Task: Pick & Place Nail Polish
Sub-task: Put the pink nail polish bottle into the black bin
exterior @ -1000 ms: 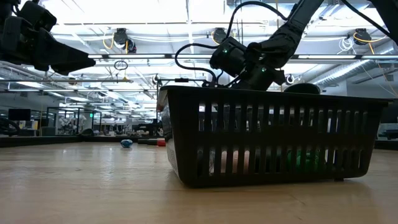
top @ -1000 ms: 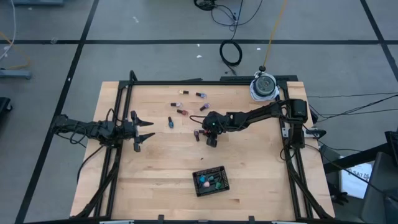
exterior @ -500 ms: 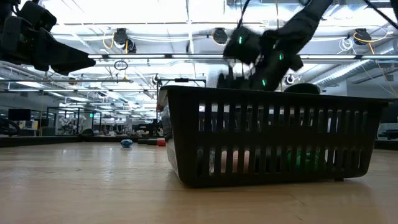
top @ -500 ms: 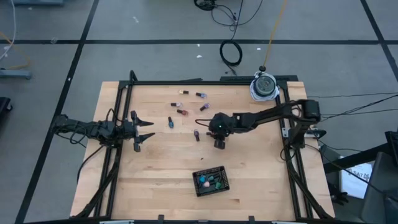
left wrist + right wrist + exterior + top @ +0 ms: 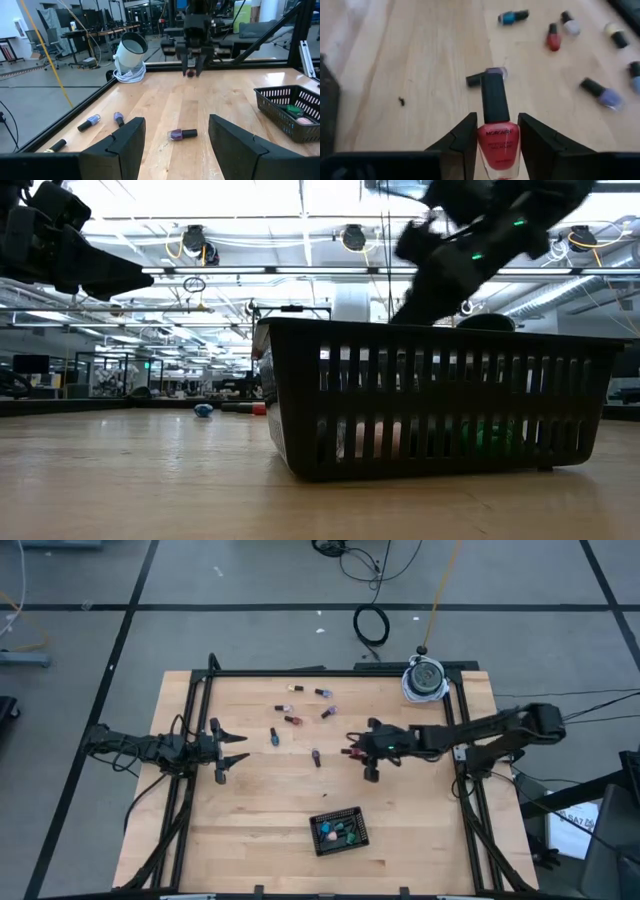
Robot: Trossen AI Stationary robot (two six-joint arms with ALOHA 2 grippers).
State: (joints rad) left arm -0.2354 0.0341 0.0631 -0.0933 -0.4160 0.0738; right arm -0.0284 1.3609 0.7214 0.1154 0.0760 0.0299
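Note:
A red nail polish bottle [image 5: 498, 142] with a black cap sits between the fingers of my right gripper [image 5: 352, 751], which is shut on it above the middle of the table. Several more nail polish bottles lie on their sides on the far half of the table, among them a purple one [image 5: 316, 757], a blue one [image 5: 272, 735] and a red one [image 5: 292, 721]. A black basket [image 5: 339, 830] near the front edge holds a few bottles. My left gripper [image 5: 235, 748] stands open at the table's left side, holding nothing. My right gripper pinches the red bottle's glass body [image 5: 485, 142] by two opposite sides between its two fingers. The fingers come from the table's right, slanting down, and lie along the bottle. The black cap [image 5: 493, 102] sticks out past the fingertips, and the bottle is lifted clear of the table.
A white round device [image 5: 425, 678] with a coiled cable stands at the far right corner. A black frame [image 5: 330, 671] runs along the table's edges. Bare wood lies between the scattered bottles and the basket.
My right gripper has risen from the table and drawn back toward the right edge, tipping nearer to level. It carries the red bottle, now lifted clear. The purple bottle that lay beside it stays on the table.

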